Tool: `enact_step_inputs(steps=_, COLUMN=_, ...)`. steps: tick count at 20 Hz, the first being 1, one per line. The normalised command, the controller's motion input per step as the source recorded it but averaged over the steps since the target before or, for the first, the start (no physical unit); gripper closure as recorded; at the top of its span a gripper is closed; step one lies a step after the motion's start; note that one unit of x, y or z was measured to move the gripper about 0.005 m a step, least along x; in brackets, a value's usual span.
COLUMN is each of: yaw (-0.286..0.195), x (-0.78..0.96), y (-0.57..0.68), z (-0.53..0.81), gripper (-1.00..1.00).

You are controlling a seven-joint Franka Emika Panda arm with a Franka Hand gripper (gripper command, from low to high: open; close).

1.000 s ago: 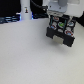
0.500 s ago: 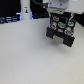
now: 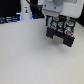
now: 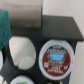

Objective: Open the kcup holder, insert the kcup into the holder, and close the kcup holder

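Exterior view: one kcup holder point(image 3: 61, 31), drawer out, several kcups inside; pincer state indiscernible.

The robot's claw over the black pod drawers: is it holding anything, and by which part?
Cannot be told. The gripper hangs over the open kcup holder, its fingertips blurred; no view shows anything held.

Pale tabletop point(image 3: 30, 55) below a dim, dark backdrop point(image 3: 10, 7)
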Motion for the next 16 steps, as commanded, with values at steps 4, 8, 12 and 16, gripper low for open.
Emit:
enact_step_inputs(steps=4, yaw=0.049, x=0.77, y=0.01, z=-0.14, gripper=-1.00)
enact_step_inputs(steps=8, yaw=0.078, x=0.68, y=0.10, z=-0.10, gripper=-1.00)
enact_step_inputs(steps=12, yaw=0.113, x=0.49, y=0.29, z=-0.14, gripper=-1.00)
enact_step_inputs(steps=16, yaw=0.151, x=0.09, y=0.27, z=-0.14, gripper=-1.00)
